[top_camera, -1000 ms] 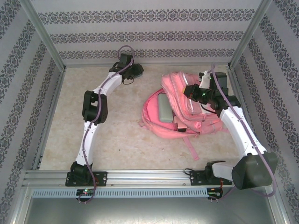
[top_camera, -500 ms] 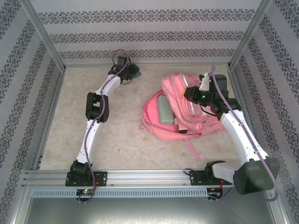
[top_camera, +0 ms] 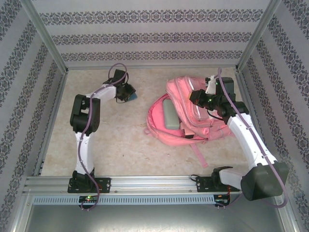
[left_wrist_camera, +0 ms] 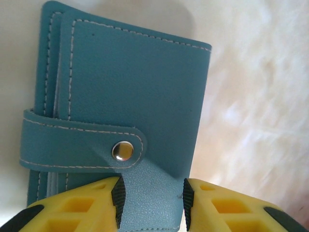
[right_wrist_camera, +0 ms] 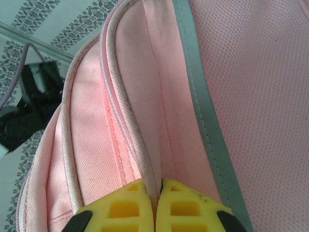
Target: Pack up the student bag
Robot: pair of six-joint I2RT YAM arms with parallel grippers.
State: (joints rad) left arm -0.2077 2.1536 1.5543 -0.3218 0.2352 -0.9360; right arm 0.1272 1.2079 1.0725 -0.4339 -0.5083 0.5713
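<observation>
The student bag (top_camera: 203, 126) is a large pink backpack lying right of the table's centre, its main opening gaping to the left. A grey-green pouch (top_camera: 170, 112) lies inside that opening. My right gripper (top_camera: 197, 95) is at the bag's upper part, shut on a fold of its pink fabric (right_wrist_camera: 145, 121) beside a grey trim stripe (right_wrist_camera: 203, 96); in the right wrist view that gripper (right_wrist_camera: 158, 193) has the fold between its yellow fingers. My left gripper (top_camera: 126, 93) is left of the bag, part open over a teal wallet (left_wrist_camera: 130, 82) with a snap strap (left_wrist_camera: 123, 151); the wallet (top_camera: 132, 96) shows teal at the fingers.
Patterned walls and metal frame posts (top_camera: 46, 38) close in the table on three sides. A pink strap (top_camera: 198, 154) trails from the bag toward the front rail. Bare table lies between the wallet and the bag's opening.
My left arm has drawn back from the far wall, its elbow swinging left, bringing the teal wallet nearer and lower in view. The right gripper has stayed on the bag fabric.
</observation>
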